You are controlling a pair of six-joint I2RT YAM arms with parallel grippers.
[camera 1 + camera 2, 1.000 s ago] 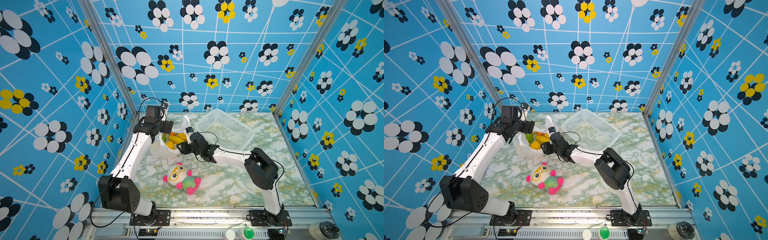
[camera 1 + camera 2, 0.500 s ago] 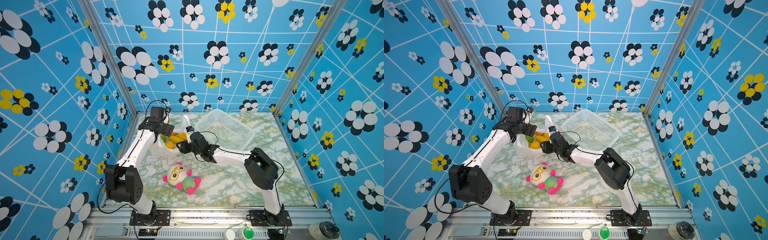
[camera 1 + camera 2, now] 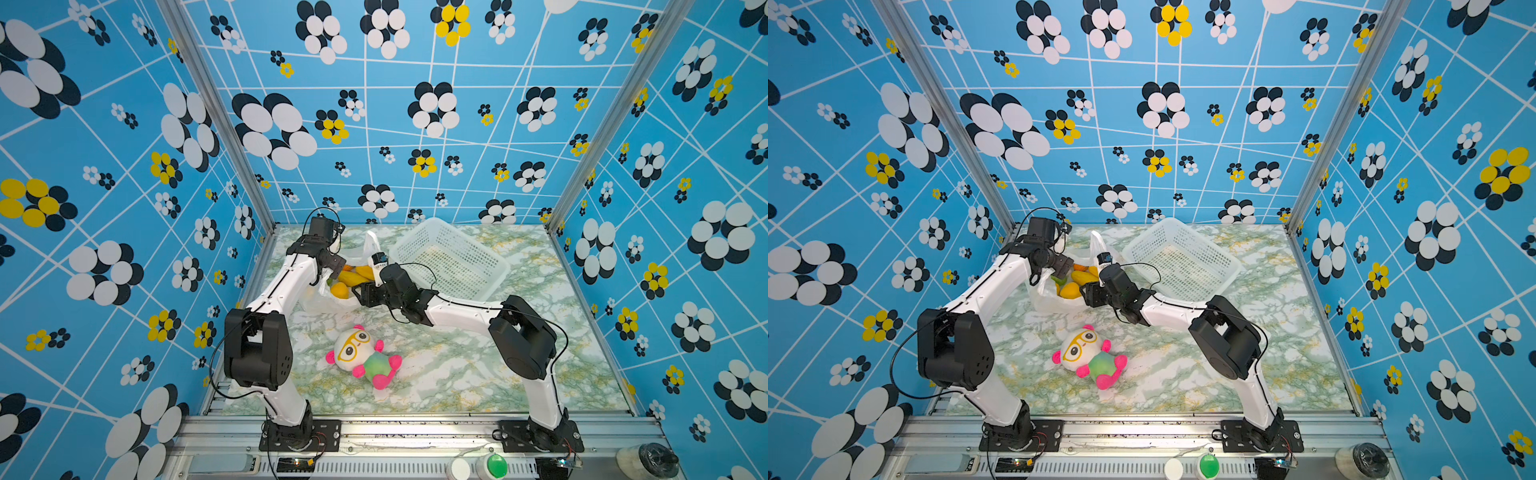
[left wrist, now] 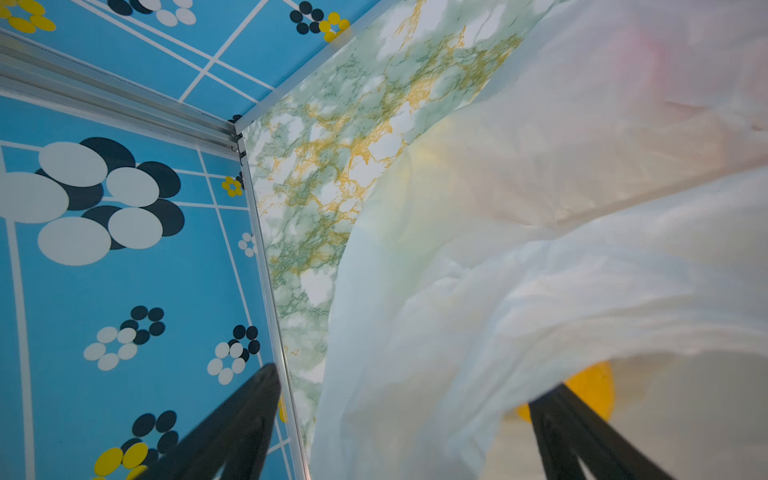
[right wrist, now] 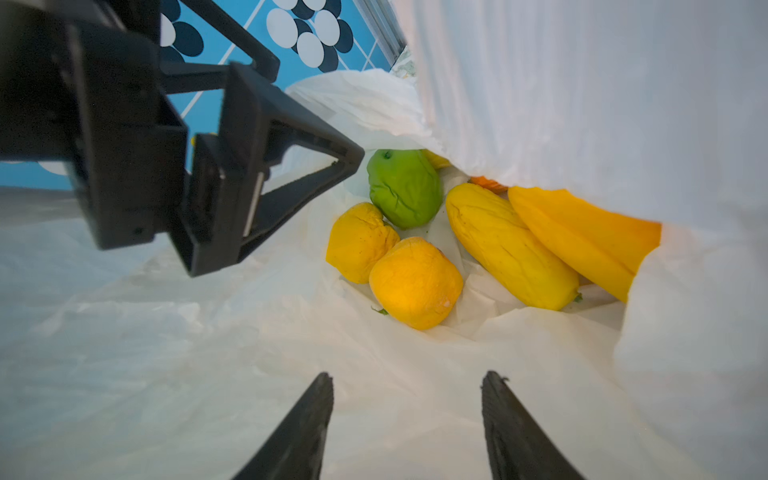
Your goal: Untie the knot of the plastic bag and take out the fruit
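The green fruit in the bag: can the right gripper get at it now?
Probably yes: the plastic bag gapes, the right gripper faces the green fruit unobstructed; the left gripper sits close beside.

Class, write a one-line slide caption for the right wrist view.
Open right gripper faces yellow and green fruit inside the plastic bag; left gripper straddles its rim.

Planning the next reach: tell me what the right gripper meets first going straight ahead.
Probably the round yellow-orange fruit inside the plastic bag; the right gripper may brush crumpled bag film first, depth is unclear.
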